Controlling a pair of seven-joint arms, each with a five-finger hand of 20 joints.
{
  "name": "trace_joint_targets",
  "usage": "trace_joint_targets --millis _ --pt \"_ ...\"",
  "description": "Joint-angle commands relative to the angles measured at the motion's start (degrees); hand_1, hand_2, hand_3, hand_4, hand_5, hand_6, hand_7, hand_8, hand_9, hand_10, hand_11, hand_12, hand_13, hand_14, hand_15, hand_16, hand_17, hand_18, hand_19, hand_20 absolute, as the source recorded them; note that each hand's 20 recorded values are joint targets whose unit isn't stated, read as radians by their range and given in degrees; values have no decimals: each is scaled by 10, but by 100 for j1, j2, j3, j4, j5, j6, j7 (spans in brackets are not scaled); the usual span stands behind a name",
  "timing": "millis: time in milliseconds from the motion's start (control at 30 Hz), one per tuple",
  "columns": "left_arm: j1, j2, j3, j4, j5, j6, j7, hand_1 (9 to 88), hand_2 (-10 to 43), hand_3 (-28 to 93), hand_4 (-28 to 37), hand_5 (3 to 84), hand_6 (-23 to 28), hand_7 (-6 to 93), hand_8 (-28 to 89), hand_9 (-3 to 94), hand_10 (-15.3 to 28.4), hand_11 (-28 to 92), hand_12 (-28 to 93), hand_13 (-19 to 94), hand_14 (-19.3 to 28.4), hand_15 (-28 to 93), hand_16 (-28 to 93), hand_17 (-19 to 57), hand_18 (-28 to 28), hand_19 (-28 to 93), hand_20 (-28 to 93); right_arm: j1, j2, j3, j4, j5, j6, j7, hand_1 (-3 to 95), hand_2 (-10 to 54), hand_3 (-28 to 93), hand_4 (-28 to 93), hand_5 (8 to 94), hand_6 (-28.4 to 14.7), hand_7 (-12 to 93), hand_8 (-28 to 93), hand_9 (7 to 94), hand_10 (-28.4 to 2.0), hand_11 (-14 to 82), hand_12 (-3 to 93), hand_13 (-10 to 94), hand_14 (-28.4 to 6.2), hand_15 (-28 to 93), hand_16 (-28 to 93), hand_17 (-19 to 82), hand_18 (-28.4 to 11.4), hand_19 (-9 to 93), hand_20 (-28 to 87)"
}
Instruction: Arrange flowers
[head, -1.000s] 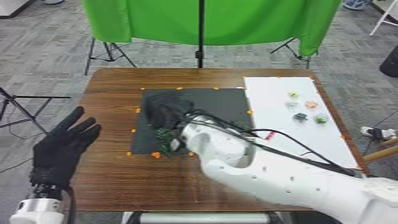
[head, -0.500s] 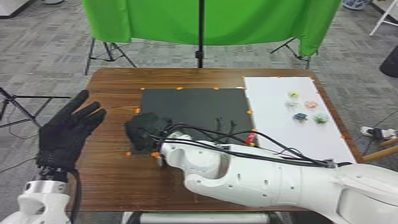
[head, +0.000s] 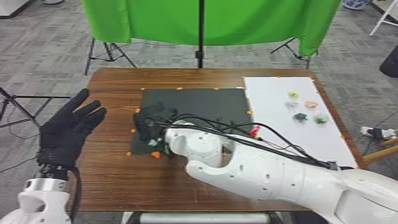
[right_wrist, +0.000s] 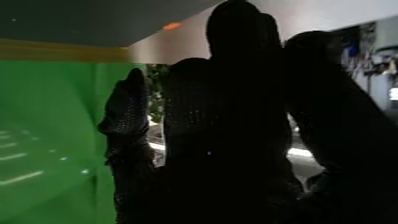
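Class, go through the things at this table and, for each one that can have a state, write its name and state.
Left hand, open, raised
Right hand, over the black mat's left part
Green leaves, partly hidden; held or not, unclear
Five small blooms, spread on the white sheet
Black mat, flat
White sheet, flat
Green cloth, hanging

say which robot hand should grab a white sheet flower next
Probably the right robot hand: it's nearer the flowers, its arm entering from their side; the left robot hand is by the table's left edge.
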Motion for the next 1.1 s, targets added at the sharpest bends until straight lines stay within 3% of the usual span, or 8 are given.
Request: trace_joint_targets --millis 33,133,267,600,767,800,967,1100 --pt "587 -458 -200 -123 102 -70 -162 223 49 826 -256 378 77 109 -98 354 195 201 94 235 270 427 -85 -108 259 526 57 -179 461 261 -621 375 586 104 315 -95 752 -283 726 45 137 -128 849 -101 391 200 692 -83 771 247 250 -237 798 509" --pt "727 -467 -203 -133 -17 36 -56 221 51 824 -261 377 76 109 -98 355 194 202 95 235 271 428 -85 -108 259 526 57 -372 801 657 -1009 600 685 278 288 -95 754 -283 717 39 136 -128 840 -105 404 201 686 -92 785 249 238 -243 799 521" --pt "837 -643 -267 -132 28 1 -141 214 52 825 -270 378 76 109 -98 355 194 203 94 236 271 429 -85 -108 260 527 58 -771 1231 1381 -1407 782 737 443 275 -95 750 -283 696 32 132 -127 829 -110 416 202 677 -105 796 249 228 -247 796 530" --pt "930 -631 -98 -82 -61 15 86 201 57 820 -282 377 76 109 -98 356 195 205 94 236 272 429 -85 -108 262 528 59 -1997 2757 3054 -2227 1321 1437 1154 271 -95 753 -283 672 20 126 -124 797 -118 405 189 656 -114 788 231 212 -249 787 539" --pt "1017 -561 -86 -108 -47 11 240 197 58 818 -282 376 75 109 -98 355 196 203 94 240 275 435 -83 -108 262 530 60 -2553 3448 3708 -2239 1356 1655 1564 283 -88 771 -279 648 9 127 -122 767 -125 377 177 638 -115 763 210 202 -245 770 529" --pt "975 -630 -111 -101 19 -56 106 196 58 817 -283 376 75 108 -98 355 196 202 95 247 278 454 -81 -107 263 531 62 -2731 3555 3871 -2232 1299 1711 1673 287 -86 773 -278 642 7 127 -122 760 -129 366 172 636 -115 759 205 201 -245 768 527" --pt "940 -467 -2 -111 -44 30 283 191 56 818 -283 376 73 107 -97 357 199 206 99 261 283 524 -79 -102 266 539 70 -3211 3934 4435 -2049 1386 1738 2061 307 -85 779 -273 634 3 133 -120 771 -128 390 179 667 -101 789 200 222 -247 784 524" --pt "908 -514 10 -112 -15 13 246 192 56 818 -283 376 73 107 -98 357 198 207 99 250 284 506 -86 -102 267 539 72 -3491 4159 4675 -1837 1713 1890 2157 319 -88 786 -272 611 -3 136 -121 737 -137 358 166 644 -107 738 175 222 -248 755 501"
